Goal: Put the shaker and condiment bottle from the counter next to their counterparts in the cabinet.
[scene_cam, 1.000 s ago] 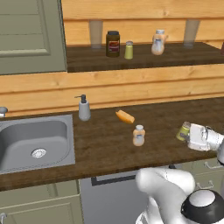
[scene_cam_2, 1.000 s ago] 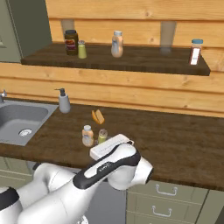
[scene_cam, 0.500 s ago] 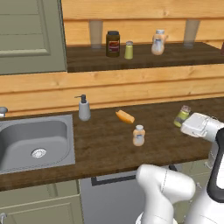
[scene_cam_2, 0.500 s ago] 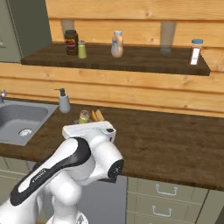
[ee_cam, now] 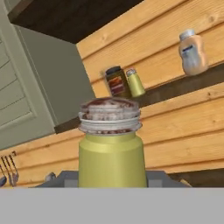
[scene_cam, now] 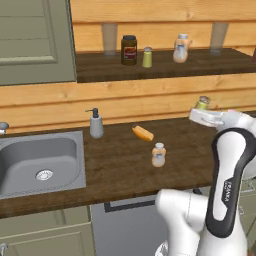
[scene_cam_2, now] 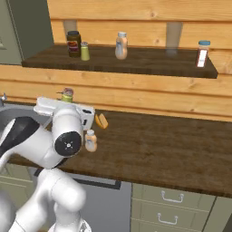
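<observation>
Yellow-green, the shaker (ee_cam: 111, 151) sits upright in my gripper (scene_cam: 204, 114), clamped between the fingers and lifted off the counter (scene_cam: 115, 167), below the cabinet (scene_cam_2: 149, 63) shelf. Its twin shaker (scene_cam: 147, 57) stands on that shelf beside the brown jar (scene_cam: 128, 50), with the matching bottle (scene_cam: 180, 48) further right. I judge the first carry about half done: placement beside the twin remains. The condiment bottle (scene_cam: 158, 154) waits untouched on the counter near the orange wedge (scene_cam: 143, 133), so its whole trip is left.
</observation>
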Tool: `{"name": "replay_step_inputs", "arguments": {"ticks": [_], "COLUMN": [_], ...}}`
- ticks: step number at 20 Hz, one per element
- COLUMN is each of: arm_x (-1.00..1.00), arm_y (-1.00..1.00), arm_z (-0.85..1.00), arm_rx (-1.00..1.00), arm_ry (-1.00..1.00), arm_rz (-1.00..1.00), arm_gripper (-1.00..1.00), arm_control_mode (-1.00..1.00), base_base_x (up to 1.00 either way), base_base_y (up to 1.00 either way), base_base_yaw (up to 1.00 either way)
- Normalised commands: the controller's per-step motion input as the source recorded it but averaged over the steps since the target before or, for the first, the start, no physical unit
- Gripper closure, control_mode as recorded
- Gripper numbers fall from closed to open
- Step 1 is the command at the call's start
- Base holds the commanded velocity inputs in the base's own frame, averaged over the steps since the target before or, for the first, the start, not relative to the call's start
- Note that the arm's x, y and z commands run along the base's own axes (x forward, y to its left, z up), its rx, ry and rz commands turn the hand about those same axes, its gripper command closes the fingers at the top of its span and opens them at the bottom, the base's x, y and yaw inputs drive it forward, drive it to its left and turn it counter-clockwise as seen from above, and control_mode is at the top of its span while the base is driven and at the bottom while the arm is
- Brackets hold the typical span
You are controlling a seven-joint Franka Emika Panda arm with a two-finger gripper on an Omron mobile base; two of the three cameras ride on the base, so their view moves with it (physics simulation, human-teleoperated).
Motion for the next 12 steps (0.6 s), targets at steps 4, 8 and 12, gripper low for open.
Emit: {"name": "replay_step_inputs", "arguments": {"ticks": [4, 8, 12], "arm_x": [-0.30, -0.50, -0.32], "arm_y": [0.30, 0.14, 0.26], "arm_z": [0.97, 0.93, 0.34], "arm_rx": [0.01, 0.06, -0.06], "arm_ry": [0.21, 0.10, 0.02], "arm_rz": [-0.23, -0.32, -0.12], "arm_gripper": [1.00, 1.00, 1.00], "arm_control_mode": [-1.00, -1.00, -1.00], "base_base_x": [0.00, 0.00, 0.00], "base_base_y": [0.00, 0.00, 0.00], "base_base_yaw": [0.00, 0.00, 0.00]}}
